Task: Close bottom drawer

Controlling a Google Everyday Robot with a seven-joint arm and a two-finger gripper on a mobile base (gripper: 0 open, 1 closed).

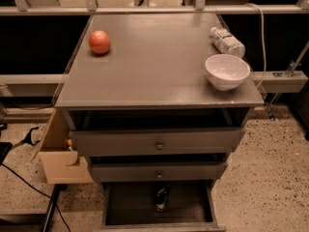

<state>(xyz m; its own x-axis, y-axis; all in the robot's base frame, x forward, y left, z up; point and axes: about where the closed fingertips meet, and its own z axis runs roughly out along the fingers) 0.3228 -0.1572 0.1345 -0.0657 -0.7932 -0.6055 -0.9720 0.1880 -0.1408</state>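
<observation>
Nowhere in view: the claw, so whether it is open, closed or gripping anything cannot be told. Lowest of three, the bottom drawer (129, 208) stands pulled out beneath the middle drawer (193, 172), a small dark bottle (161, 197) resting inside toward its back.

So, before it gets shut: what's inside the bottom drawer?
One small dark bottle-like object lies mid-floor in the bottom drawer. Its back is hidden under the middle drawer. The tool is out of view.

Out of view: gripper; bottom drawer (130, 208) front cut off below.
</observation>
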